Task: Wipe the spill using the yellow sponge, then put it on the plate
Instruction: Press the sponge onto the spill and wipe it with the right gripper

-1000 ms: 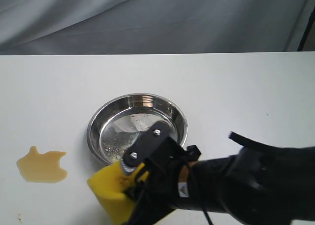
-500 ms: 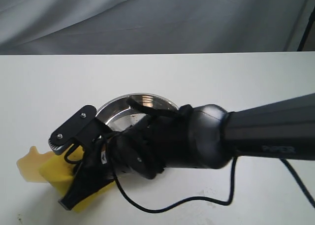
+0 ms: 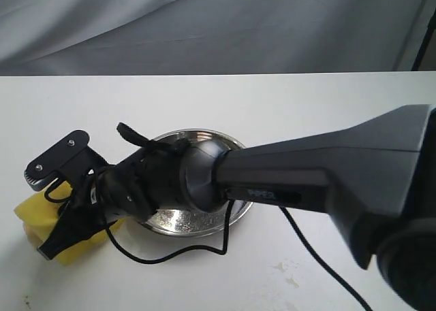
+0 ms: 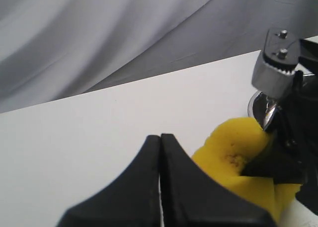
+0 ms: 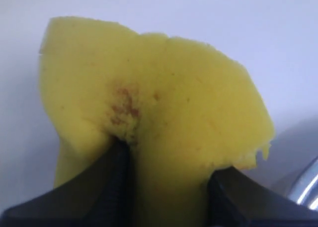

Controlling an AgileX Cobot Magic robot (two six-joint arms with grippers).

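Observation:
My right gripper [image 3: 68,222] has reached across to the left side of the white table and is shut on the yellow sponge [image 3: 30,217]. The sponge is pressed down on the table where the spill lay, and the spill is mostly hidden under it. In the right wrist view the sponge [image 5: 164,98] bulges between the two fingers [image 5: 117,187], with a brownish stain on its face. The steel plate [image 3: 204,133] sits right of the sponge, mostly covered by the arm. My left gripper [image 4: 160,137] is shut and empty, held well above the table.
The right arm's thick black body [image 3: 327,182] stretches from the right edge over the plate, with a loose black cable [image 3: 170,256] trailing on the table in front. A grey curtain [image 3: 204,25] hangs behind the table's far edge.
The right arm swept left from in front of the plate, carrying the sponge onto the amber puddle, of which only an edge still shows. The grip stayed shut on the sponge.

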